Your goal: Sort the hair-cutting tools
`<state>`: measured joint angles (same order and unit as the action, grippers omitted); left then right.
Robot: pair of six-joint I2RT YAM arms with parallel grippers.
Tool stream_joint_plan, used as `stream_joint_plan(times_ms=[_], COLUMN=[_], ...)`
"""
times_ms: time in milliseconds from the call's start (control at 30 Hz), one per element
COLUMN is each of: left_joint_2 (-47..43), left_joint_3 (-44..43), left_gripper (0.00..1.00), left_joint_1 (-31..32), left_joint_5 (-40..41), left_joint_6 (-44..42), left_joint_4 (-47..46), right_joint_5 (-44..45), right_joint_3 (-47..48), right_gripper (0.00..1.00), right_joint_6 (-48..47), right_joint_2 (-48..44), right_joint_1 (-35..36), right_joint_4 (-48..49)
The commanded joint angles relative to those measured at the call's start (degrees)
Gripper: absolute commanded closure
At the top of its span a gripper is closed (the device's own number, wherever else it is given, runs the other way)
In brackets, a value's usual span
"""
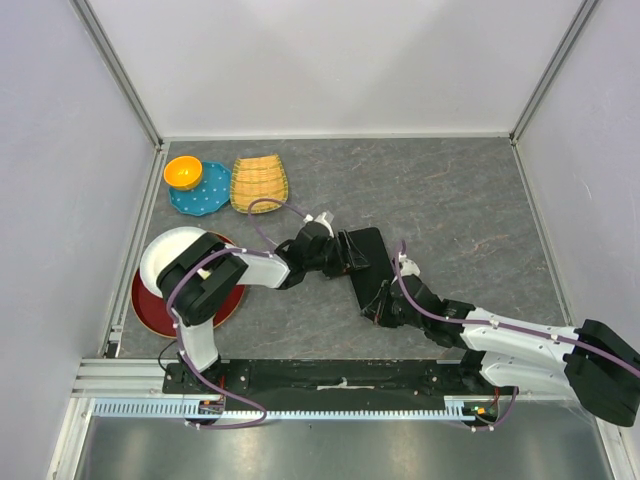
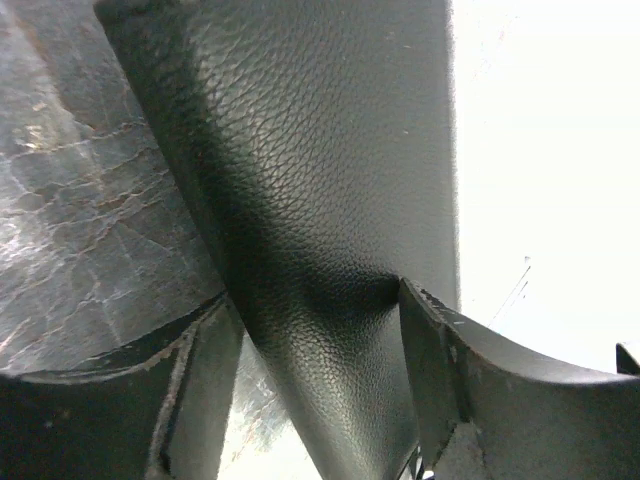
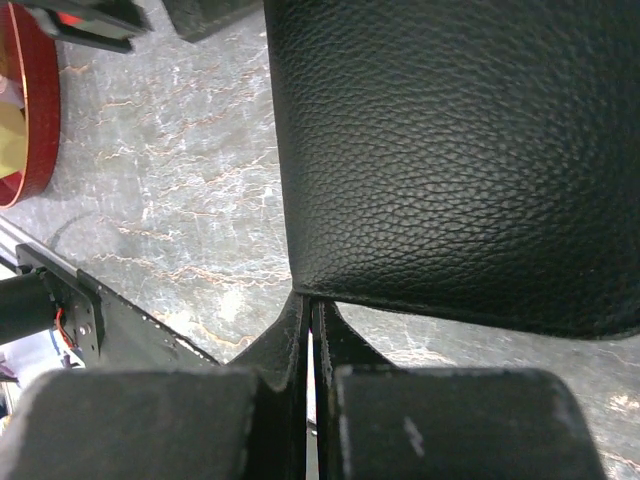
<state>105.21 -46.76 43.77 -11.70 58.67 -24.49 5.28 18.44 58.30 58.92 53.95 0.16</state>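
Note:
No hair-cutting tools show in any view. A flat black leather-look case (image 1: 368, 262) lies mid-table. My left gripper (image 1: 347, 250) stands at its far-left edge, open. In the left wrist view a raised flap of the case (image 2: 320, 150) runs between the fingers of the left gripper (image 2: 315, 295); the right finger presses into it and a gap shows beside the left one. My right gripper (image 1: 384, 304) is at the case's near corner. In the right wrist view it (image 3: 311, 300) is shut, its tips meeting right at the edge of the case (image 3: 450, 150), with nothing seen between them.
A red tray (image 1: 160, 310) holding a white bowl (image 1: 168, 255) sits at the left edge, and the tray (image 3: 25, 110) also shows in the right wrist view. At the back left are a blue plate (image 1: 205, 195) with an orange bowl (image 1: 183, 172) and a woven yellow basket (image 1: 260, 183).

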Motion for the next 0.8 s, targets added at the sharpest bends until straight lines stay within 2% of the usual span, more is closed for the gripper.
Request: stream_joint_plan(times_ms=[0, 33, 67, 133, 167, 267, 367, 767], left_joint_2=[4.2, 4.5, 4.7, 5.0, 4.8, 4.6, 4.7, 4.6], left_joint_3=[0.2, -0.4, -0.6, -0.6, -0.6, -1.5, -2.7, -4.2], left_gripper=[0.37, 0.41, 0.52, 0.63, 0.71, 0.83, 0.86, 0.85], left_joint_1=[1.8, 1.9, 2.0, 1.9, 1.9, 2.0, 2.0, 1.9], left_joint_5=[-1.7, -1.7, -1.2, -0.3, 0.9, 3.3, 4.4, 7.7], left_joint_6=[3.0, 3.3, 3.5, 4.3, 4.5, 4.3, 3.5, 1.5], left_joint_4=[-0.6, -0.7, -0.8, -1.1, -1.0, 1.6, 4.6, 9.4], right_joint_5=[-1.7, -1.9, -2.2, -3.0, -3.3, -4.1, -4.8, -4.0], right_joint_3=[2.9, 2.8, 2.8, 2.6, 2.3, 1.0, -0.6, -3.8], right_gripper=[1.00, 1.00, 1.00, 1.00, 1.00, 1.00, 1.00, 1.00], right_joint_6=[-0.2, -0.3, -0.6, -1.2, -1.3, -1.8, -1.8, -2.8], right_joint_2=[-0.6, -0.8, -0.8, -0.7, -0.6, 0.1, 0.8, 0.1], right_joint_1=[0.2, 0.1, 0.3, 0.3, 0.2, 0.4, 0.4, 0.4], right_joint_4=[6.4, 6.5, 6.7, 6.3, 6.0, 4.3, 2.6, -7.3])
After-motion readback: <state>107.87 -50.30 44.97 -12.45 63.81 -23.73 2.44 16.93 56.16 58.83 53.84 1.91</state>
